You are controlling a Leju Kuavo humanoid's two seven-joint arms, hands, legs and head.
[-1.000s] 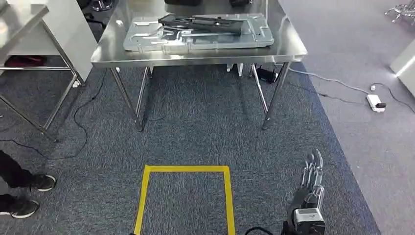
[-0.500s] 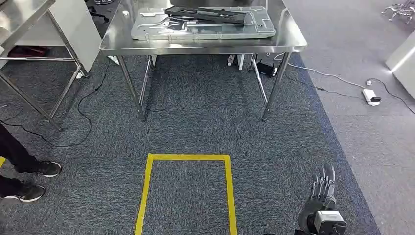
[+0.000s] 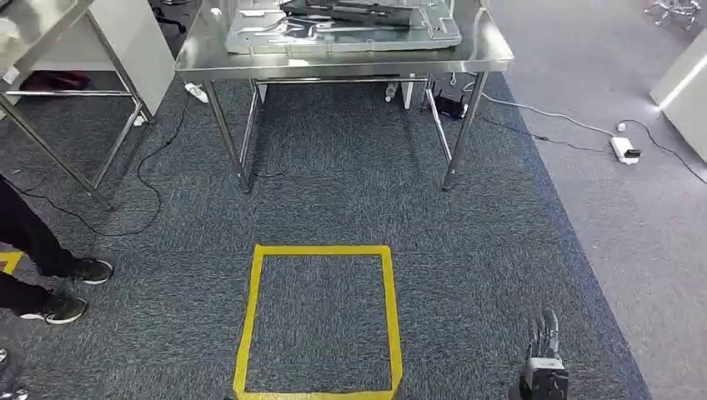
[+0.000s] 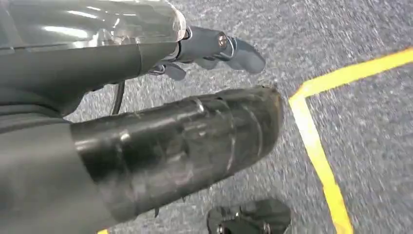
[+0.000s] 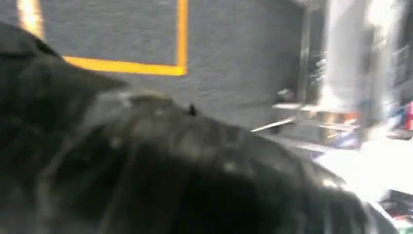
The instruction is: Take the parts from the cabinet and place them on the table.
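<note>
1. I am looking down at the right hand (image 3: pixel 544 354), hanging low with its fingers straight, slightly apart and gripping nothing.
2. The left hand (image 4: pixel 214 48) is hanging over the carpet, fingers loosely extended, holding nothing.
3. The parts (image 3: pixel 342 18) are lying on the steel counter (image 3: pixel 333 60), well ahead of the right hand and to its left, beyond the yellow floor square (image 3: pixel 319 317).
4. I judge this a walking phase; I am keeping both arms down and steering wide of the person's shoes (image 3: pixel 71 287), far left of the right hand.

The flat grey metal parts (image 3: pixel 342 25) on the steel table (image 3: pixel 333 60) are cut off; the right wrist view is blurred
</note>
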